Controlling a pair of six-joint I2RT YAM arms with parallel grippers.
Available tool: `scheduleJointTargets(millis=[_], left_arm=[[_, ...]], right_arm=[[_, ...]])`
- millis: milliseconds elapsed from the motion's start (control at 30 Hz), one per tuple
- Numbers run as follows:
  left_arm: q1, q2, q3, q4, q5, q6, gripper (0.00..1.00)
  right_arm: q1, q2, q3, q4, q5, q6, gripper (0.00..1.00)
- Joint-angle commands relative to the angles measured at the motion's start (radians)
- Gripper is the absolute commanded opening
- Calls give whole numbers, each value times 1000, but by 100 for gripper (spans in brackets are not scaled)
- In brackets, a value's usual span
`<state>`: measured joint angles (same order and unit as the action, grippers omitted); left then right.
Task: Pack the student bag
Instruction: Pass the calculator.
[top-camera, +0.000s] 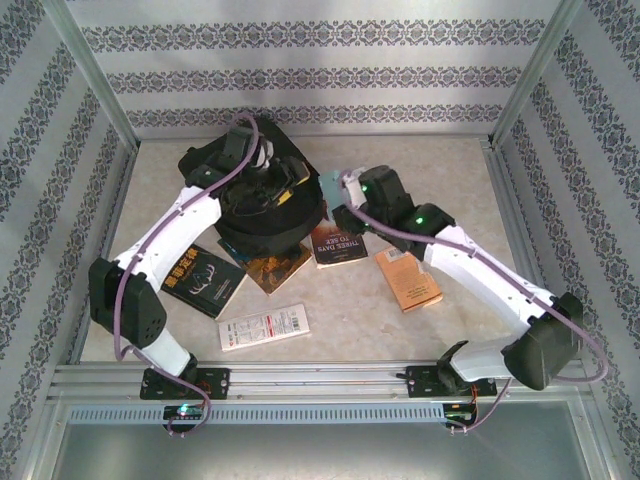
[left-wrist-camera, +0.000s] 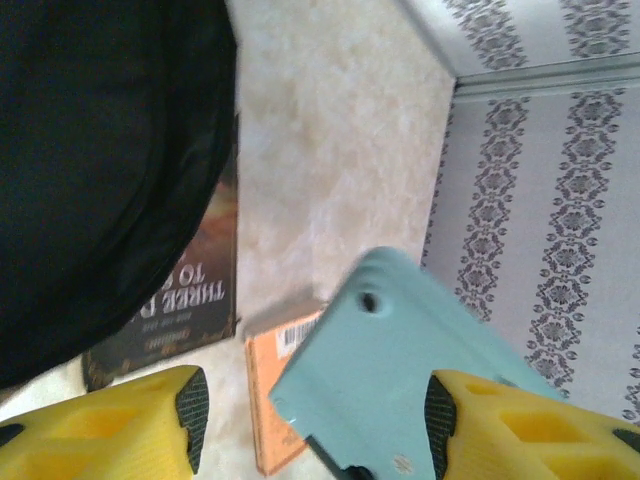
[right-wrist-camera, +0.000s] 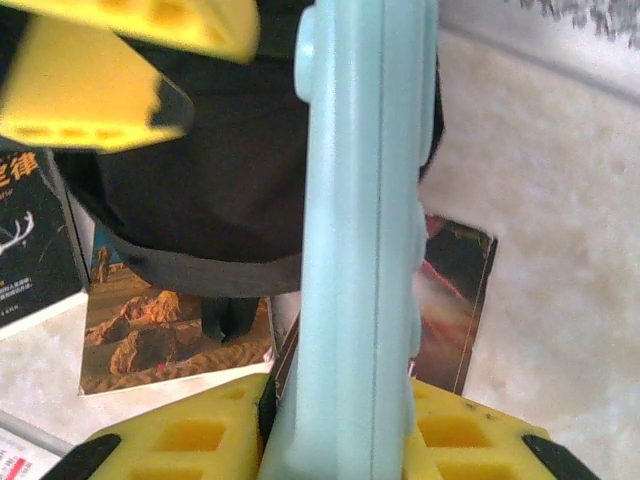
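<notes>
Marble tabletop (top-camera: 420, 170), patterned walls (top-camera: 300, 80) all round. Black bag (top-camera: 265, 215) slumped at the far side, left of centre, overlapping books (top-camera: 338, 243) laid out in front. Right gripper (right-wrist-camera: 340, 400) pinching a pale blue case (right-wrist-camera: 360, 200) on edge, right beside the bag. Left gripper (left-wrist-camera: 315, 405) up there too, jaws spread, nothing between them; case just beyond the tips, not touching.

Both arms bent inward, grippers meeting near the middle.
The left arm (top-camera: 180, 215) slants up and rightward from its base, the left gripper (left-wrist-camera: 315, 425) with jaws standing apart. The right arm (top-camera: 480, 270) folds leftward; the right gripper (right-wrist-camera: 340, 425) is clamped on both faces of a pale blue flat object (right-wrist-camera: 360, 200).
</notes>
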<state>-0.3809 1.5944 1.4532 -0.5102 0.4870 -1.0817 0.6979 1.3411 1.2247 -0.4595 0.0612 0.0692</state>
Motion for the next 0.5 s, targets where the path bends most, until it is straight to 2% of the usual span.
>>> scheduleJointTargets(millis=[0, 200, 467], left_arm=[[15, -79, -79, 85, 89, -148, 64], [45, -160, -137, 122, 115, -166, 65], [108, -267, -245, 171, 76, -151, 64]], right_arm=[[77, -13, -22, 123, 240, -189, 23], [181, 7, -47, 196, 420, -339, 24], [295, 77, -104, 326, 651, -561, 24]])
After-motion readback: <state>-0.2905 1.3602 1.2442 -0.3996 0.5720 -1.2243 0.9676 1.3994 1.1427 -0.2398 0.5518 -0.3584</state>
